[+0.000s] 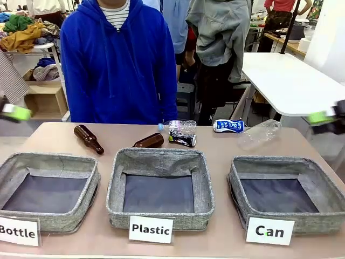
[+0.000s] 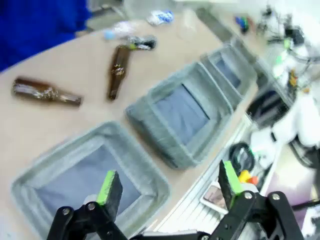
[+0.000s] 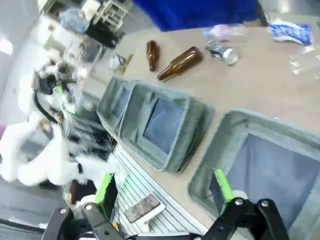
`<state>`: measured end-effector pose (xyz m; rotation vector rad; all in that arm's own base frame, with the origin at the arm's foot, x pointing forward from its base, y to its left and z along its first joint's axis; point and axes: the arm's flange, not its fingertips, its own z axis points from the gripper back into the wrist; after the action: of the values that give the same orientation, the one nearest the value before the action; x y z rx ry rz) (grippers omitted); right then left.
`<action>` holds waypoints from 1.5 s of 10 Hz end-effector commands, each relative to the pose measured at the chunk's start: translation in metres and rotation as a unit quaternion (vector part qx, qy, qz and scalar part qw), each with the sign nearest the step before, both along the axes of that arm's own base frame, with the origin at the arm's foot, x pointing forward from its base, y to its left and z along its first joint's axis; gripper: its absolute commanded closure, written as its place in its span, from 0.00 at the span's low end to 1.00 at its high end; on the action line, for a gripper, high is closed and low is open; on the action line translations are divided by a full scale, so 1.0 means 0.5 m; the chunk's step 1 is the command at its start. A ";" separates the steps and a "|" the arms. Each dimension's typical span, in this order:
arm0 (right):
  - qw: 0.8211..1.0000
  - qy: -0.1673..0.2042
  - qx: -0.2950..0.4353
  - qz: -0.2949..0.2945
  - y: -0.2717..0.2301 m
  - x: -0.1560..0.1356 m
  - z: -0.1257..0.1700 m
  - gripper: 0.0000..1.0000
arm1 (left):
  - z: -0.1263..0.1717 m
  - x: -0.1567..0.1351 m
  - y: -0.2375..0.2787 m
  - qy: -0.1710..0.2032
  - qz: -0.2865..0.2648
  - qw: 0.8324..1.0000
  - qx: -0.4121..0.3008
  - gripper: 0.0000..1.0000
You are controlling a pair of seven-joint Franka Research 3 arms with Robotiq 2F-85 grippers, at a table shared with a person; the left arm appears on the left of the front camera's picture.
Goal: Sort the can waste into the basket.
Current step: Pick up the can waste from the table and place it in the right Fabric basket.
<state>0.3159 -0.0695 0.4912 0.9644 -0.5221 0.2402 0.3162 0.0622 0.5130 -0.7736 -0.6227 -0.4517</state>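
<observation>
Both cans lie unsorted on their sides along the table's far side. The black can (image 1: 182,138) is just beside a brown glass bottle (image 1: 149,141), and the blue and white can (image 1: 228,125) is near a clear plastic bottle (image 1: 260,133). The Can basket (image 1: 280,166), rightmost in the row, holds nothing, so sorting is judged not begun. The left gripper (image 2: 169,182) and right gripper (image 3: 163,187) are both spread and empty, raised at the sides, both moving fast. From the front they are only green blurs at the frame edges, and the can print is unreadable.
</observation>
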 end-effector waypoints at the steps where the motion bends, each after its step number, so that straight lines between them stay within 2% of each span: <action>1: 0.989 0.033 0.107 -0.096 -0.111 -0.003 -0.125 0.00 | -0.122 0.017 0.139 0.037 0.084 0.985 -0.148 0.00; 3: 0.970 0.086 0.155 -0.164 -0.193 0.011 -0.189 0.00 | -0.197 -0.013 0.231 0.048 0.154 0.955 -0.250 0.00; 5: 0.952 0.113 0.175 -0.226 -0.238 0.018 -0.237 0.00 | -0.235 -0.019 0.284 0.056 0.212 0.938 -0.267 0.00; 6: 0.966 0.101 0.150 -0.184 -0.232 -0.020 -0.208 0.00 | -0.252 -0.028 0.287 0.057 0.229 0.929 -0.285 0.00; 7: 0.966 0.101 0.150 -0.184 -0.232 -0.020 -0.208 0.00 | -0.227 -0.037 0.303 0.068 0.210 0.940 -0.260 0.00; 13: 0.966 0.101 0.150 -0.184 -0.232 -0.020 -0.208 0.00 | -0.227 -0.037 0.303 0.068 0.210 0.940 -0.260 0.00; 14: 0.964 0.119 0.145 -0.187 -0.231 -0.023 -0.205 0.00 | -0.227 -0.037 0.303 0.068 0.210 0.940 -0.260 0.00; 15: 0.974 0.093 0.083 -0.187 -0.175 -0.009 -0.161 0.00 | -0.227 -0.037 0.303 0.068 0.210 0.940 -0.260 0.00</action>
<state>0.3084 -0.1803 0.3943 1.1022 -0.5179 -0.2770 0.2951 0.2133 0.4010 -1.1159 -0.7348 0.1912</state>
